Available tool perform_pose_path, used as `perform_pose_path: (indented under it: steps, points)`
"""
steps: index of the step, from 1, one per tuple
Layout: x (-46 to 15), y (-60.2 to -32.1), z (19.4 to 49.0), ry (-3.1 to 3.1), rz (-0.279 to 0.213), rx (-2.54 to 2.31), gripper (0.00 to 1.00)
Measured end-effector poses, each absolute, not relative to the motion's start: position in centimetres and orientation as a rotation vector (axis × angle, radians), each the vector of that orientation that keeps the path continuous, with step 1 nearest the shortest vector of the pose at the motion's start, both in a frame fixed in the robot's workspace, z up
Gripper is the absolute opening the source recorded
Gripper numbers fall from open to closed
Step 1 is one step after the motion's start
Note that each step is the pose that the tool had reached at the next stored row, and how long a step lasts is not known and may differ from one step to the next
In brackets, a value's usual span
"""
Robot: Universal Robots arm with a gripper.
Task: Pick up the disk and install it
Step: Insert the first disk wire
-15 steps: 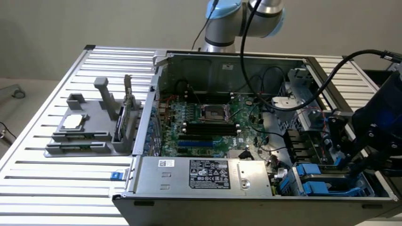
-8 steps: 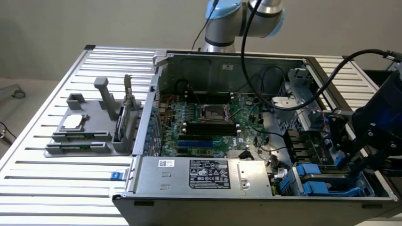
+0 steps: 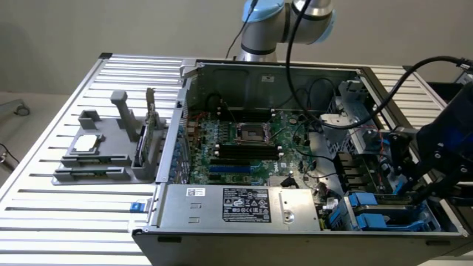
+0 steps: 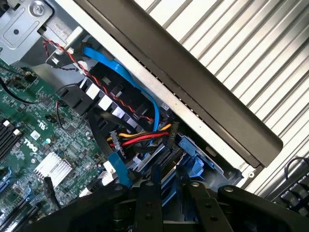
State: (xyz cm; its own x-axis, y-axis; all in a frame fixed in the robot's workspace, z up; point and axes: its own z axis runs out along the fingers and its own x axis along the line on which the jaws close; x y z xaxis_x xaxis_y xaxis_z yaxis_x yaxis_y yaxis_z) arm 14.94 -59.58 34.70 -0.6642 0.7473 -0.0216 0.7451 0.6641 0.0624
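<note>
Slatted table (image 3: 44, 216), open case (image 3: 296, 246): disk (image 4: 192, 153) just beside end effector (image 4: 169, 187).

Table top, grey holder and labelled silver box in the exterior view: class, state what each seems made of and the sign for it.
Table top: likely aluminium, matt silver, with ribbed slats. Grey holder: probably plastic, a dull even grey in blocky shapes. Silver box: seemingly sheet metal, with a bare satin finish and folded edges.
</note>
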Motion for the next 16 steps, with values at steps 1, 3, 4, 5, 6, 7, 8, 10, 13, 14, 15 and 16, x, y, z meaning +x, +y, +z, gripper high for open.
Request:
perform_pose_path:
  steps: [1,3,4,5,6,7,8,10,13,14,15,16]
  points:
    - [14.99,-59.57,34.7,2.823,0.079,1.272,0.27]
    - [15.1,-59.56,34.69,2.821,0.086,1.282,0.27]
    - [15.15,-59.56,34.68,2.819,0.089,1.287,0.27]
    - [15.2,-59.55,34.68,2.817,0.092,1.293,0.27]
    - [15.26,-59.55,34.67,2.815,0.094,1.298,0.27]
    - [15.32,-59.55,34.66,2.813,0.095,1.304,0.27]
    - [15.39,-59.55,34.64,2.811,0.097,1.31,0.27]
    - [15.5,-59.55,34.59,2.806,0.098,1.321,0.27]
    - [15.68,-59.55,34.51,2.797,0.101,1.339,0.27]
    - [15.73,-59.54,34.48,2.795,0.101,1.345,0.27]
    - [15.78,-59.54,34.47,2.792,0.101,1.351,0.27]
    - [15.82,-59.55,34.45,2.789,0.102,1.357,0.27]
